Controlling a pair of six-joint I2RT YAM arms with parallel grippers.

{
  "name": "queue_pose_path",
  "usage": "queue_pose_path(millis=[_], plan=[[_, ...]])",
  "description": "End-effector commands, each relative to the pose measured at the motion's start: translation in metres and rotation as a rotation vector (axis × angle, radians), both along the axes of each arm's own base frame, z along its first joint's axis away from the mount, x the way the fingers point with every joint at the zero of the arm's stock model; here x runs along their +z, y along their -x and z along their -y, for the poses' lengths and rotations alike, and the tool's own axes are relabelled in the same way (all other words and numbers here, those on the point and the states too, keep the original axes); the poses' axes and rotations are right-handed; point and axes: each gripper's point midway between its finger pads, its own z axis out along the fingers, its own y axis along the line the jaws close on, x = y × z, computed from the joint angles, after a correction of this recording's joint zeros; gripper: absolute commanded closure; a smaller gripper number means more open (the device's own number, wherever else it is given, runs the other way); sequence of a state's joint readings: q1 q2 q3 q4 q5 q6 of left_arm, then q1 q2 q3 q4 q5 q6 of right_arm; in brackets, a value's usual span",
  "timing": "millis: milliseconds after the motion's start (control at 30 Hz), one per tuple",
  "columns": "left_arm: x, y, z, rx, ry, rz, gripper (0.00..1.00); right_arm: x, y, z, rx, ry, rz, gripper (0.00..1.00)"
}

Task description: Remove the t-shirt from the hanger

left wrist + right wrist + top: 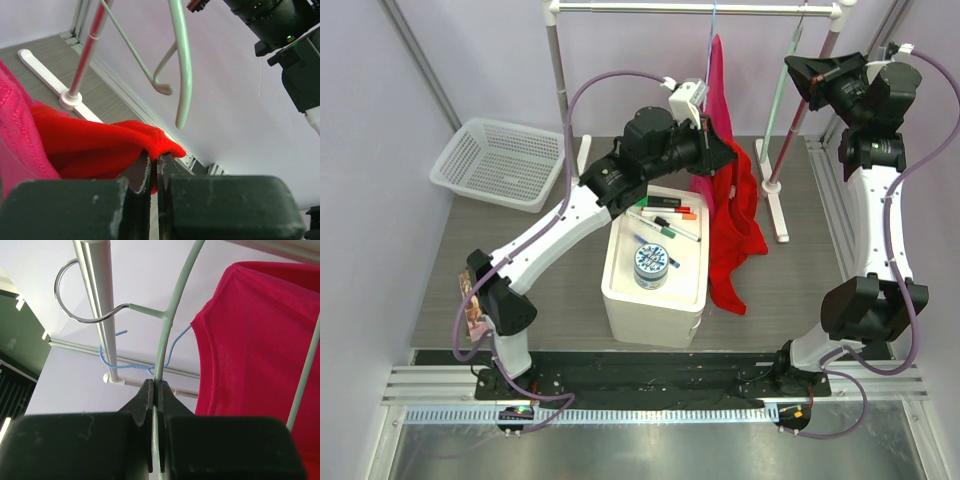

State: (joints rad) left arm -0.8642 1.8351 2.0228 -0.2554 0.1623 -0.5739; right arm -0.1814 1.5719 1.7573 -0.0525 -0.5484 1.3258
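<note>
1. Left gripper (pixel 156 167) fingers pinched tight on a fold of red t-shirt (pixel 95 145).
2. Right gripper (pixel 155 390) clamped narrow on green hanger (pixel 172 300) wire, below its hook.
3. Hook sits over rail (pixel 97 305).
4. T-shirt droops beside white box (pixel 650 320).

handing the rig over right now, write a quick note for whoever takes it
Left pincer: shut on an edge of the red t-shirt.
Right pincer: shut on the pale green hanger, whose hook is on the rail.
Done: one hanger end shows bare; the t-shirt droops beside the white box.
Left: probably pull it fully clear; I cannot tell if it is off.
</note>
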Motion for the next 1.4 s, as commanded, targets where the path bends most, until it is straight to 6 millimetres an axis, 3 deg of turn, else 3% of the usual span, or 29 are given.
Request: queue_pose_path(millis=[0, 167, 267, 367, 533, 567, 767, 867, 900, 933, 1000, 1033, 1167, 1200, 1367], plan=[[0.063, 0.027, -0.015, -0.043, 0.108, 0.076, 1.0, 0.026, 0.013, 0.002, -0.002, 0.024, 0.105, 0.98], [0.073, 0.03, -0.016, -0.049, 0.133, 0.087, 1.0, 0.012, 0.008, 0.005, 0.004, 0.027, 0.071, 0.97], [0.078, 0.031, -0.017, -0.052, 0.139, 0.095, 1.0, 0.009, 0.009, 0.005, 0.001, 0.038, 0.068, 0.83], [0.081, 0.031, -0.019, -0.049, 0.141, 0.107, 1.0, 0.005, 0.013, 0.004, 0.003, 0.073, 0.057, 0.55], [0.083, 0.029, -0.017, -0.048, 0.149, 0.106, 1.0, -0.01, 0.035, 0.002, -0.019, 0.18, 0.044, 0.24], [0.083, 0.029, -0.014, -0.055, 0.152, 0.105, 1.0, -0.015, 0.046, 0.002, -0.036, 0.192, 0.042, 0.17], [0.088, 0.03, -0.014, -0.063, 0.159, 0.104, 1.0, -0.05, 0.085, 0.005, -0.078, 0.408, -0.004, 0.1], [0.091, 0.031, -0.011, -0.071, 0.183, 0.091, 1.0, -0.074, 0.113, 0.008, -0.096, 0.521, -0.045, 0.07], [0.094, 0.033, -0.011, -0.077, 0.196, 0.089, 1.0, -0.071, 0.131, 0.007, -0.113, 0.549, -0.024, 0.06], [0.1, 0.036, -0.009, -0.096, 0.225, 0.083, 1.0, -0.091, 0.134, 0.007, -0.104, 0.56, -0.054, 0.05], [0.105, 0.038, -0.005, -0.119, 0.257, 0.072, 1.0, -0.089, 0.151, 0.002, -0.104, 0.609, 0.013, 0.04], [0.113, 0.042, -0.002, -0.15, 0.283, 0.066, 1.0, -0.104, 0.155, -0.007, -0.054, 0.613, 0.023, 0.04], [0.131, 0.051, 0.008, -0.229, 0.351, 0.051, 1.0, -0.091, 0.166, -0.036, 0.041, 0.648, 0.226, 0.03], [0.146, 0.056, 0.005, -0.248, 0.379, 0.068, 1.0, -0.093, 0.167, -0.04, 0.058, 0.668, 0.245, 0.03], [0.166, 0.077, 0.007, -0.37, 0.461, 0.042, 1.0, -0.101, 0.169, -0.049, 0.068, 0.775, 0.287, 0.02]])
